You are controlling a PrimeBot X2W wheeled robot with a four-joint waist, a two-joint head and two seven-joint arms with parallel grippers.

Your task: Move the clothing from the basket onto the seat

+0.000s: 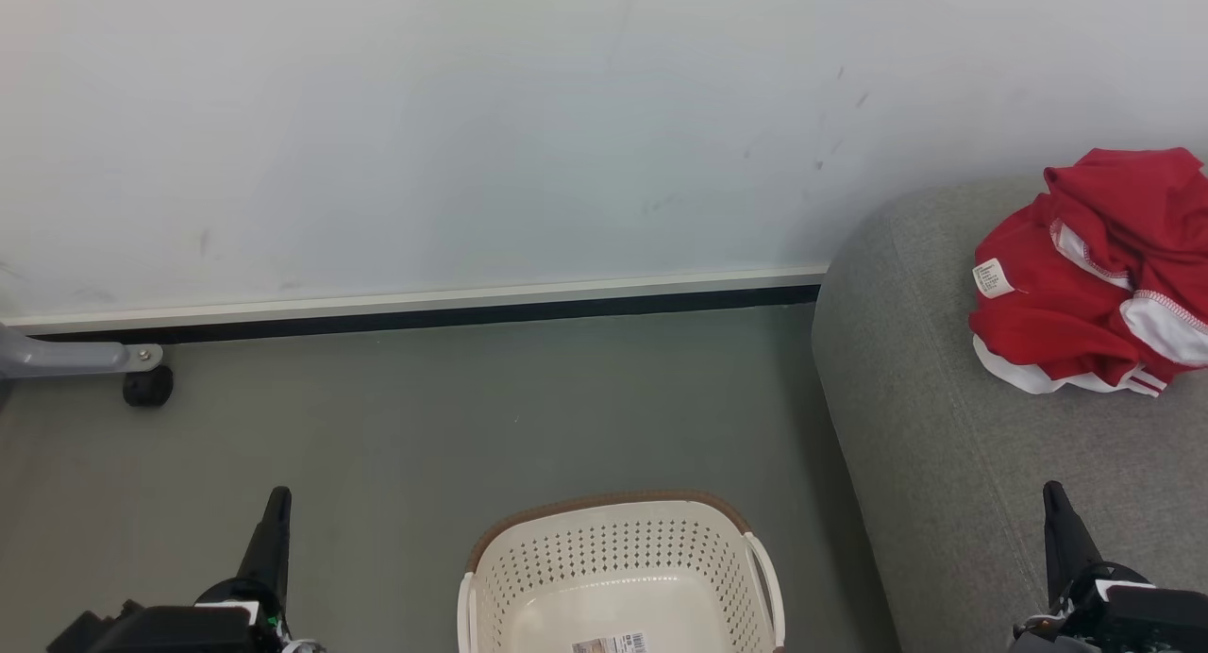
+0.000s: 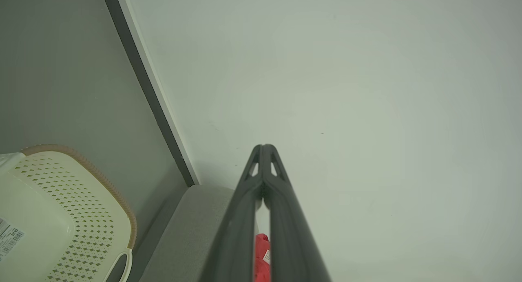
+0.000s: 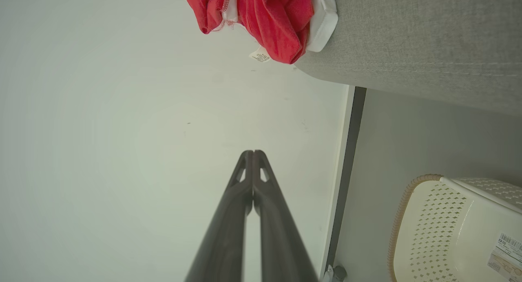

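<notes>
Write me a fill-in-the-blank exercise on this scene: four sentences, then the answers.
1. The clothing lying on the seat is mostly ____ in colour.
2. The woven-look rim of the basket is ____.
3. The left gripper and the right gripper are both ____, holding nothing.
4. In the head view, the basket stands to the ____ of the seat.

Missing words: red; brown; shut; left.
</notes>
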